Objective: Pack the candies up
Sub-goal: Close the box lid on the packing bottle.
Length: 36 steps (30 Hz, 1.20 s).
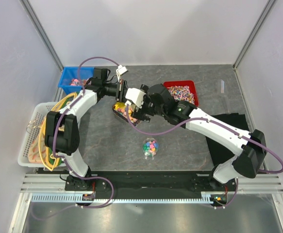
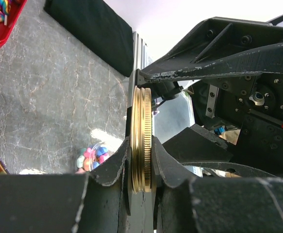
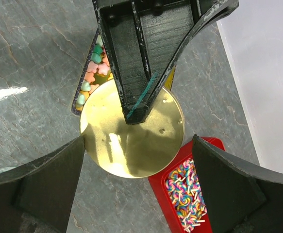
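The candies [image 1: 151,147] fill a small clear jar standing on the grey table, in front of both grippers; they also show low down in the left wrist view [image 2: 91,158]. My left gripper [image 2: 142,150] is shut on a gold lid [image 2: 143,136], gripping it by its faces and holding it on edge. From the right wrist the lid [image 3: 131,141] shows as a flat gold disc with a left finger [image 3: 141,73] across it. My right gripper [image 3: 139,141] is open, its fingers on either side of the lid's rim. In the top view the two grippers meet at mid-table, left [image 1: 124,99] and right [image 1: 137,108].
A dark tray of pastel sweets [image 1: 124,115] lies under the grippers. A red bin [image 1: 182,92] of swirl lollipops stands back right and a blue bin [image 1: 73,80] back left. A white basket [image 1: 34,136] stands at the left edge and a black cloth [image 1: 226,131] lies right.
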Each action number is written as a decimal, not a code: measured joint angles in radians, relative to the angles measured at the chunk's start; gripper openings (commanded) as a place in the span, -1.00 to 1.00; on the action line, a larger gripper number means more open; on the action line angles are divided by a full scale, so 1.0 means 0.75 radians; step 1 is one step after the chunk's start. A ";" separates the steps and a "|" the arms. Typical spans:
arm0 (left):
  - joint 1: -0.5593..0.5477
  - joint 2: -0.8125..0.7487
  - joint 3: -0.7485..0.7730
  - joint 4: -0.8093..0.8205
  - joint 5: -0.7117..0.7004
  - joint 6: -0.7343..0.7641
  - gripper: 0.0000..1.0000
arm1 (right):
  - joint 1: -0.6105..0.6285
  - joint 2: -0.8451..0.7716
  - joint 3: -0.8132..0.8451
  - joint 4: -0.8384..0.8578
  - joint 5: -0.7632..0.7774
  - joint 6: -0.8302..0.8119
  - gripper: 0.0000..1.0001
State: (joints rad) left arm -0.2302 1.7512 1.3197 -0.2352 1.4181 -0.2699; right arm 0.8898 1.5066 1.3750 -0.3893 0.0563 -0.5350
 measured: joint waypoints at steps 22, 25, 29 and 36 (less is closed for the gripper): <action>-0.011 0.004 0.000 -0.008 -0.002 0.006 -0.96 | -0.006 0.047 0.000 0.008 -0.031 0.001 0.96; -0.011 0.004 0.000 -0.009 -0.002 0.008 -0.96 | -0.006 0.047 0.000 0.009 -0.032 0.001 0.96; -0.011 0.004 0.000 -0.010 -0.002 0.009 -0.96 | -0.006 0.048 0.000 0.009 -0.038 0.000 0.96; -0.010 0.005 0.001 -0.025 -0.004 0.016 -0.92 | -0.011 0.047 0.000 0.004 -0.058 0.004 0.33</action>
State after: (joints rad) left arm -0.2379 1.7546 1.3205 -0.2539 1.4155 -0.2581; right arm 0.8814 1.5421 1.3750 -0.3862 0.0124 -0.5320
